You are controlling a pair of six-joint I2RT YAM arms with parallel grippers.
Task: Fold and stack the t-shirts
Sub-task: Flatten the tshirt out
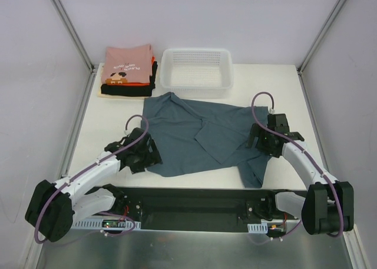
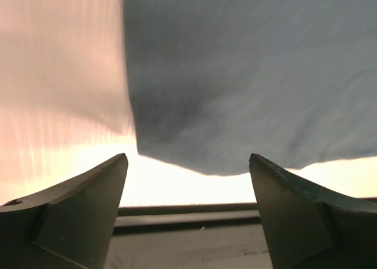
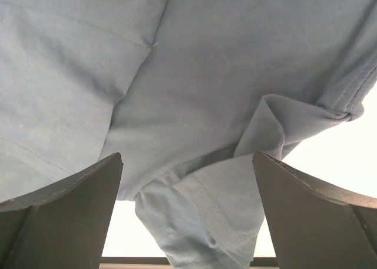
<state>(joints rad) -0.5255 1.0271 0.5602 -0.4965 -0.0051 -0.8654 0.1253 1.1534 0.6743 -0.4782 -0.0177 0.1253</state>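
Diagonally: blue-grey tee [image 1: 200, 133] axis far-left to near-right; left tool [image 1: 152, 155], right tool [image 1: 255, 138] both spread.

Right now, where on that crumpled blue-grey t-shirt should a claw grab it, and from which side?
Probably at its edges, not the flat middle. The blue-grey t-shirt lies spread out; its near-left edge sits just ahead of the open left claw, to pinch from the left. A bunched hem lies before the open right claw, an easy fold to pinch from the right.
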